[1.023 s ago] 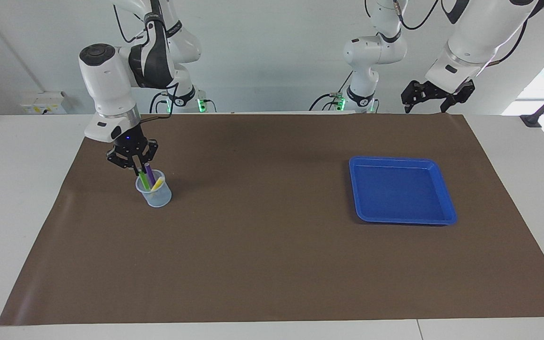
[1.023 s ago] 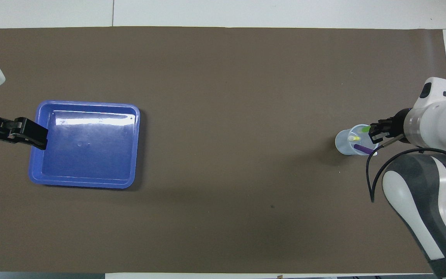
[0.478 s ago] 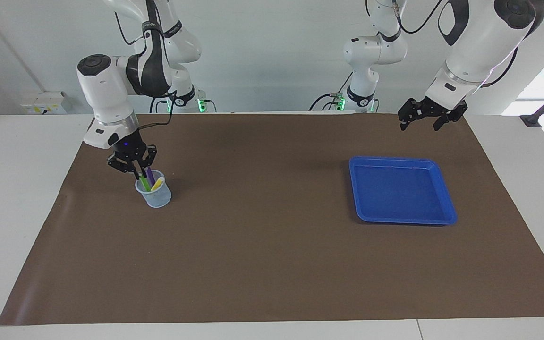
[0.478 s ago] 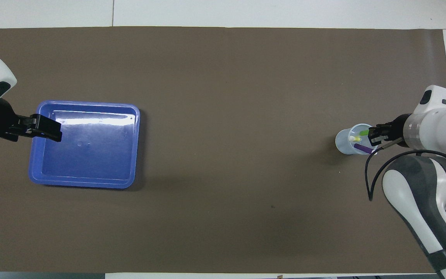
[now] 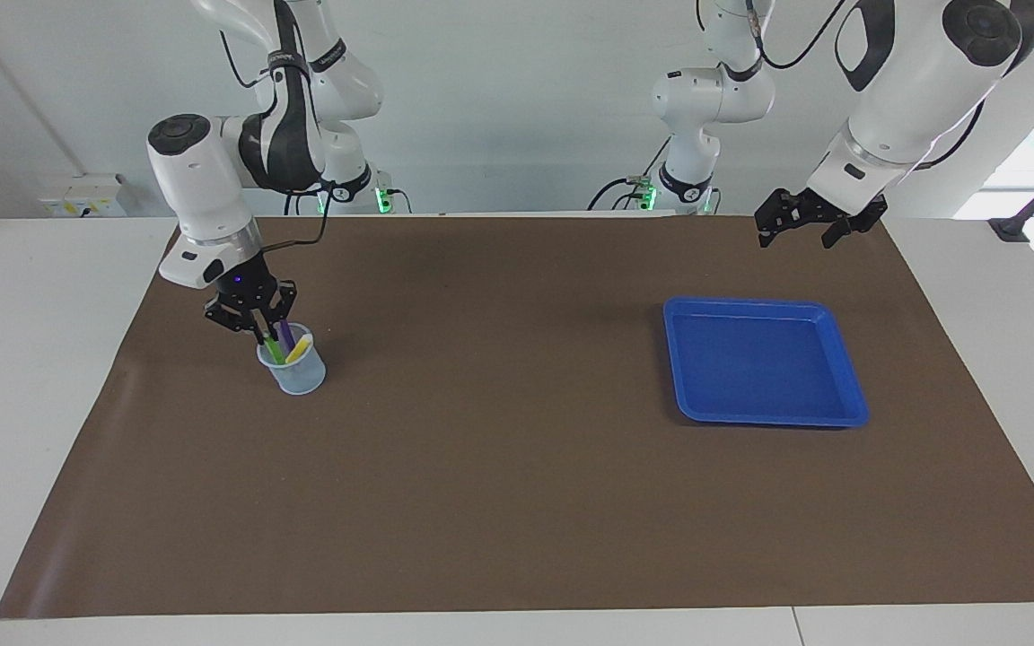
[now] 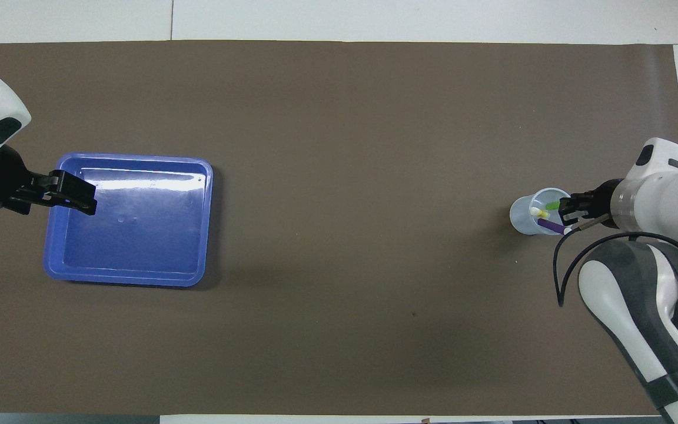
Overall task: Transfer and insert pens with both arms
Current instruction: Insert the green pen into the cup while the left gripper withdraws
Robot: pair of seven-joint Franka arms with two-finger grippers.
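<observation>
Three pens stand in a clear cup [image 5: 300, 372] toward the right arm's end of the table: green [image 5: 275, 348], purple [image 5: 284, 332] and yellow [image 5: 300, 347]. My right gripper [image 5: 258, 330] is just above the cup's rim, at the tops of the green and purple pens. In the overhead view the cup [image 6: 524, 219] holds the green [image 6: 552, 205], yellow [image 6: 538, 211] and purple [image 6: 549, 224] pens, with the right gripper [image 6: 564, 210] at its edge. My left gripper [image 5: 809, 229] hangs in the air, empty, over the edge of the tray [image 6: 127, 280]; it also shows in the overhead view [image 6: 77, 195].
A blue tray [image 5: 764, 414] with nothing in it lies toward the left arm's end of the brown mat [image 5: 499, 502]. My two white arms with green-lit bases [image 5: 661, 193] stand at the robots' edge of the table.
The left gripper has come down and moved in over the tray's edge. The right gripper has shifted slightly at the cup's rim. The three pens stay in the cup.
</observation>
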